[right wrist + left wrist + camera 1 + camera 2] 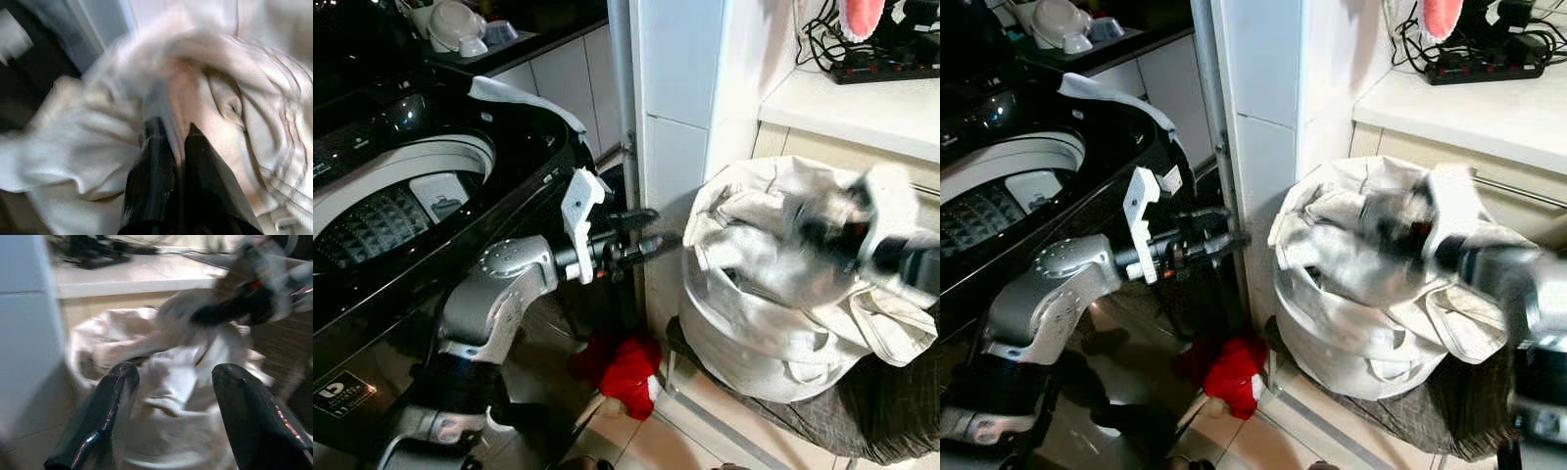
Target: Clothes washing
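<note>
Left arm closest to camera, elbow bent low at left, forearm reaching across. Left claw points right toward the laundry, long axis roughly level, fingers spread apart with nothing between them, moving just short of the bag.

Far left: top-load washing machine, black body, lid open, drum showing. A white cloth drapes its back corner. Red garment lies on the tiled floor below the left claw, against the machine's base.

Centre: white pillar between machine and laundry.

Right: white laundry bag stuffed with pale clothes, sitting upright on a dark cloth-covered seat beside the pillar, mouth up. Right claw is blurred, at the top of the pile; in the wrist view its fingers are pinched together on a fold of pale fabric. Behind, a white counter carries a power strip with cables.
</note>
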{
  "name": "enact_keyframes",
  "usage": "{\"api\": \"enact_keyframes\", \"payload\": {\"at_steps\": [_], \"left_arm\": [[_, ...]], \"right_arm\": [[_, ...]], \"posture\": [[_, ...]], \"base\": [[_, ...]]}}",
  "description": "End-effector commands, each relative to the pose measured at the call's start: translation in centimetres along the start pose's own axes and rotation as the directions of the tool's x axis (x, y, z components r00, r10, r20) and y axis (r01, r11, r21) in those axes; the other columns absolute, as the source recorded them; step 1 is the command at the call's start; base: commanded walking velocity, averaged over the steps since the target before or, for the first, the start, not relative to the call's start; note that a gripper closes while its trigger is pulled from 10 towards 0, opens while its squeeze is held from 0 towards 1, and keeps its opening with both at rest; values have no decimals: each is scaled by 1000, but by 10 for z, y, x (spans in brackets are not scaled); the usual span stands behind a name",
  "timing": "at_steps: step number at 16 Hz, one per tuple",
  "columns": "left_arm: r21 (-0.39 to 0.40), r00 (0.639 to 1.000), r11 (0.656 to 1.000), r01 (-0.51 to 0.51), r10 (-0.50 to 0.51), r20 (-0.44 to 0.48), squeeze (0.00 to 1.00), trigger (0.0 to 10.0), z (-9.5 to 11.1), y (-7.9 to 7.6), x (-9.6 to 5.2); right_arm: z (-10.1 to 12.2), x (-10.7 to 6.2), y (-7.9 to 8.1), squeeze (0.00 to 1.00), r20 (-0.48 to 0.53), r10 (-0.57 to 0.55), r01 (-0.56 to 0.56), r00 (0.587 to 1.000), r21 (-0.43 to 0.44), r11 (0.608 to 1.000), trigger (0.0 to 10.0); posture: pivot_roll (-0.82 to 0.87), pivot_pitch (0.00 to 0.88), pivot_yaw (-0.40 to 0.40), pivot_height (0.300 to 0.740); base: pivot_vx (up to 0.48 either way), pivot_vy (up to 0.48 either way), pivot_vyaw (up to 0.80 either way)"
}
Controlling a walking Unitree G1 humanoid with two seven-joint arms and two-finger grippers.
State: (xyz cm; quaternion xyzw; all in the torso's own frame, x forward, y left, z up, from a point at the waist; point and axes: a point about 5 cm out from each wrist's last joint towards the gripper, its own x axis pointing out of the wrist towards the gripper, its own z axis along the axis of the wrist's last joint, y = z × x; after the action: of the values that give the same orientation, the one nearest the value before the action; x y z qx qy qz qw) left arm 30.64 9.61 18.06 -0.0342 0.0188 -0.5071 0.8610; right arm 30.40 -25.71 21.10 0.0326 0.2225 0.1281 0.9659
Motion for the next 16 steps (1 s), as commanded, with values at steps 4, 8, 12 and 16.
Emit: {"api": "enact_keyframes", "payload": {"at_steps": [4,8,12,16], "left_arm": [[52,979,990,-129,119,168,0,10000,38,14,11],[89,935,993,-75,38,353,1000,10000,86,5,32],[91,909,991,96,-125,397,1000,10000,101,-17,49],[151,934,987,51,-101,343,0,10000,92,-20,60]], "right_arm": [[87,-35,31,0,332,165,-166,929,-24,986,0],[126,-51,56,0,422,292,-282,858,-87,955,0],[136,-46,69,0,416,343,-335,842,-96,937,0],[133,-36,91,0,391,421,-416,819,-102,904,0]], "posture": [[-144,0,114,740],[-146,0,110,740],[-146,0,105,740],[-146,0,105,740]], "base": [[0,0,0],[0,0,0],[0,0,0],[0,0,0]]}}
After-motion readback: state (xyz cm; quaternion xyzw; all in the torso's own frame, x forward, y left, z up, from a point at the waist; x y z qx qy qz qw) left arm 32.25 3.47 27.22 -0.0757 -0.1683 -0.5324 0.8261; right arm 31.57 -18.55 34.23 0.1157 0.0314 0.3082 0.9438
